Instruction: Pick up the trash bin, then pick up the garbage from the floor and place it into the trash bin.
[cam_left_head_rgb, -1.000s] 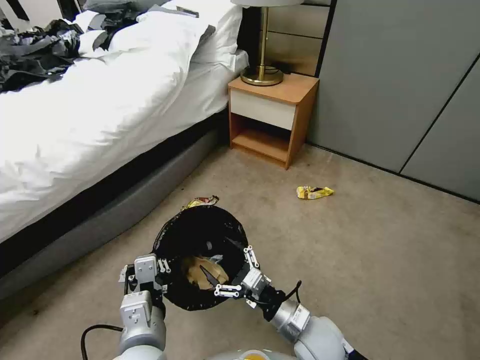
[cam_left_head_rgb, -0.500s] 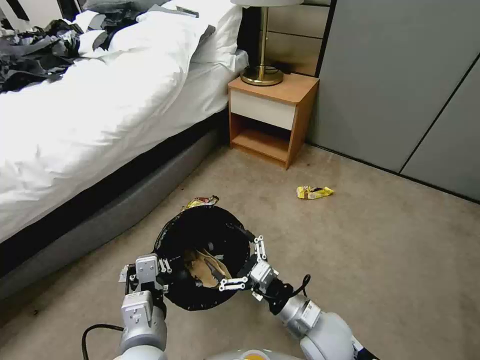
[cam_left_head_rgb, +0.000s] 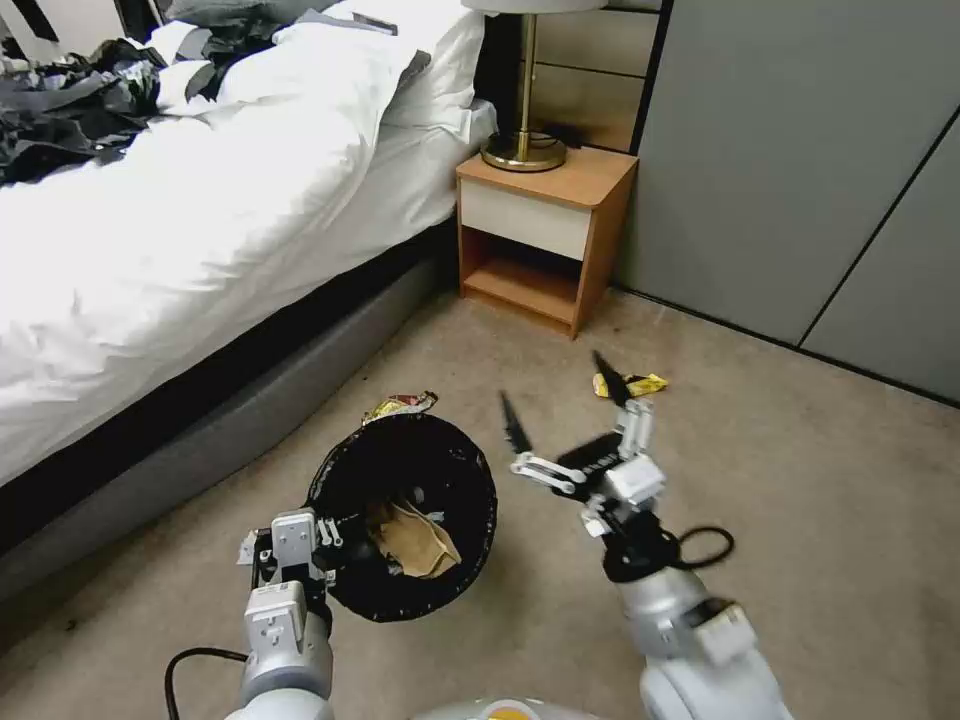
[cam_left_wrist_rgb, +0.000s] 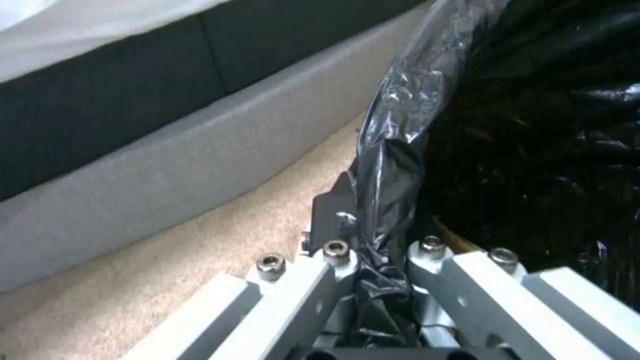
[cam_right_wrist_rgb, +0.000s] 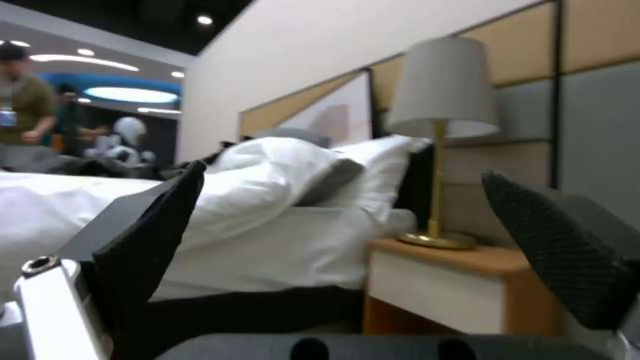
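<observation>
Two wrappers lie on the floor (cam_left_head_rgb: 800, 480) as we read it: a yellow wrapper (cam_left_head_rgb: 630, 384) right of centre in the frame, below the nightstand (cam_left_head_rgb: 540, 235), and a second wrapper (cam_left_head_rgb: 400, 404) touching the far rim of the trash bin (cam_left_head_rgb: 400, 515). The bin sits lower centre, tilted toward us, a brown paper bag (cam_left_head_rgb: 415, 540) lying inside on the black liner.

Our left gripper (cam_left_wrist_rgb: 373, 260), lower left of the frame, has its fingers clamped on the liner folded over the near rim; the left wrist view shows the crinkled plastic pinched between them, with the bed base (cam_left_wrist_rgb: 167, 160) just beyond. Our right gripper (cam_left_head_rgb: 565, 415) hangs in the air right of the bin, fingers spread wide and empty, pointing up toward the yellow wrapper.

Our judgement: the step in hand is the reach for that yellow wrapper. To do it well we keep the fingers wide, bring them down astride the wrapper's short axis, and press lightly into the carpet before closing, since thin foil slips flat. We hold the bin steady so the liner does not pull loose. The wrapper by the bin's rim is partly hidden and likely awkward; we would leave it for afterwards.
</observation>
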